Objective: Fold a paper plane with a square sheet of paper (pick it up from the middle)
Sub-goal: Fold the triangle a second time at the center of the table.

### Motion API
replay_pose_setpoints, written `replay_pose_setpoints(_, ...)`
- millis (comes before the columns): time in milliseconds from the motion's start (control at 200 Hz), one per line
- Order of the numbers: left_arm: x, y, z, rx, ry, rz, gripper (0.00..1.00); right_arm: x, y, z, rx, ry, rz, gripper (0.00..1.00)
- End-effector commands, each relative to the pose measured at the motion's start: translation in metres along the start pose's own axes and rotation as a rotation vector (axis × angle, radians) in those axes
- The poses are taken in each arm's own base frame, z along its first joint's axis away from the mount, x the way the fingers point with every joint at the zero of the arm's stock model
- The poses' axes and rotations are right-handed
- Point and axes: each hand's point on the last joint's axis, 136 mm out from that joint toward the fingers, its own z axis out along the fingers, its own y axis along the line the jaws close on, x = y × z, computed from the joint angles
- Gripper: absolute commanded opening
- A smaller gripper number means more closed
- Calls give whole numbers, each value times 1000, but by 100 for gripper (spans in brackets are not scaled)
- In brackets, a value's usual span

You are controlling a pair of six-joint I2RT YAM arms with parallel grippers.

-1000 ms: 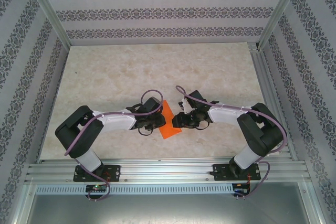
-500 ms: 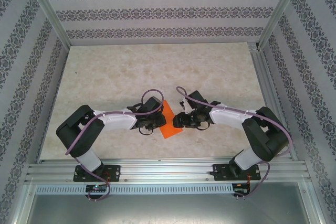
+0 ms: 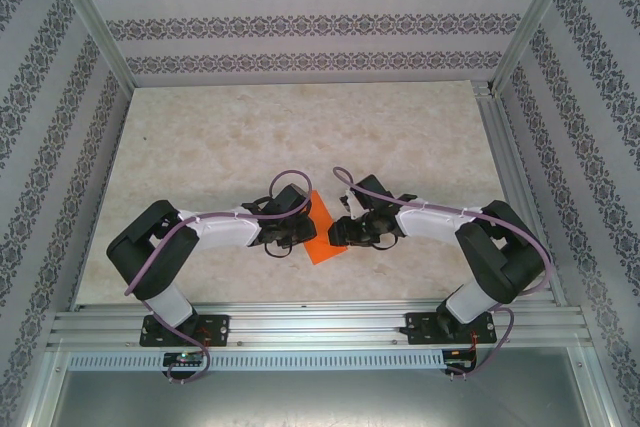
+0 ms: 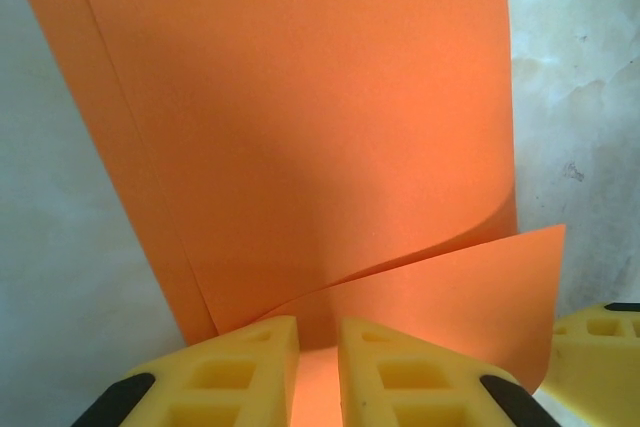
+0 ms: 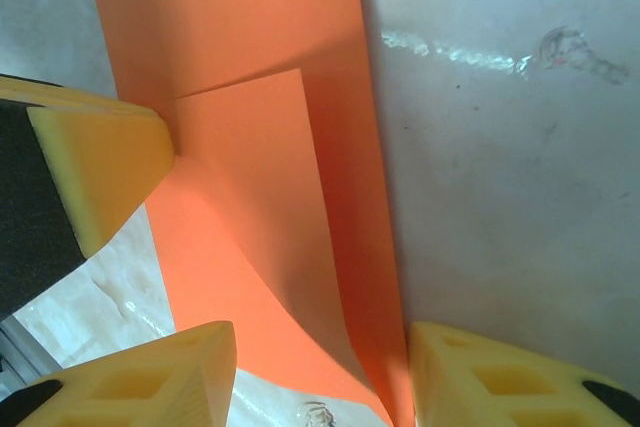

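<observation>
Presently the square sheet of paper (image 3: 322,231), partly folded with one flap curled upward, is seen at the near middle of the table (image 3: 300,127). Its left edge is under the slightly parted fingers of the left gripper (image 4: 318,335). At its right edge the right gripper (image 5: 320,335) is spread wide, with one long orange edge running between the fingers close beside one of them; whether they touch cannot be told. Beyond the sheet's far edge, bare tabletop lies open to the back wall (image 3: 320,22).

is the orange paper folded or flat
Folded over, not flat: the thin orange sheet of paper has a flap curling onto itself, under the left gripper.
</observation>
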Motion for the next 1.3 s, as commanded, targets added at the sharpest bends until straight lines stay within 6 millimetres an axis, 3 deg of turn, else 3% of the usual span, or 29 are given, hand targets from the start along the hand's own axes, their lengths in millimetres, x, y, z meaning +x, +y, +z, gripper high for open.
replay_pose_setpoints(0,4,16,6,-65,29,-25,21,3,13,2,-67,3,-1,49)
replay_pose_setpoints(514,4,16,1,-70,24,-20,21,-3,8,-14,-108,-59,62,51)
replay_pose_setpoints(724,4,17,3,-74,28,-22,21,-2,10,-12,-153,-53,80,49)
replay_pose_setpoints(1039,4,16,3,-70,30,-23,21,6,-6,-3,-64,-16,89,51)
replay_pose_setpoints(1293,4,16,3,-71,31,-23,21,7,8,-2,-113,-1,74,47)
